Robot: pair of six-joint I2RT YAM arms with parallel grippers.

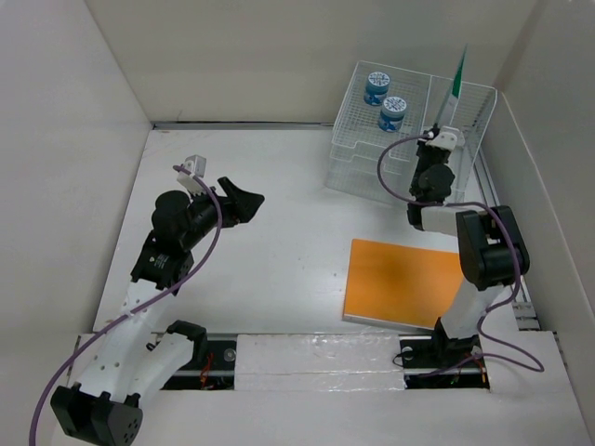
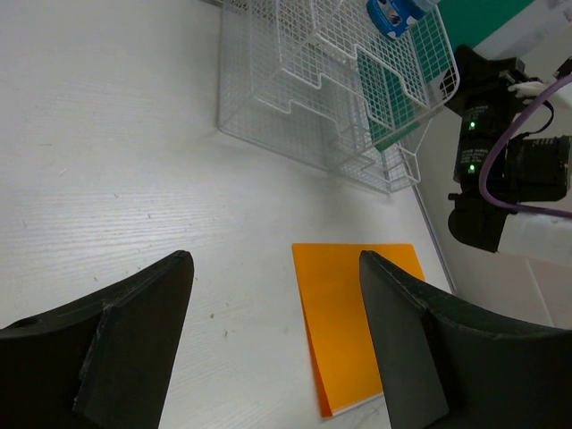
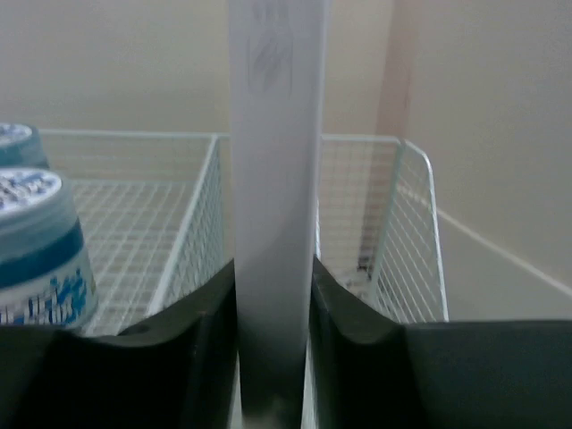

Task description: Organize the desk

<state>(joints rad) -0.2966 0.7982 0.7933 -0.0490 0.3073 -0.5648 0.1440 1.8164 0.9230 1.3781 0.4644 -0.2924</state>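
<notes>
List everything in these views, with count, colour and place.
desk: one, matte white, under everything
wire-mesh rack: one, pale wire, far right of the desk
jars: two, blue and white, in the rack's left top compartment
green notebook: one, green, upright at the rack's right side
orange notebook: one, orange, flat on the desk by the right arm
left gripper: one, black, open above bare desk
right gripper: one, black, clamped on the green notebook

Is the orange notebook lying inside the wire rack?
No, the orange notebook lies flat on the desk, in front of the wire rack and apart from it.
</notes>
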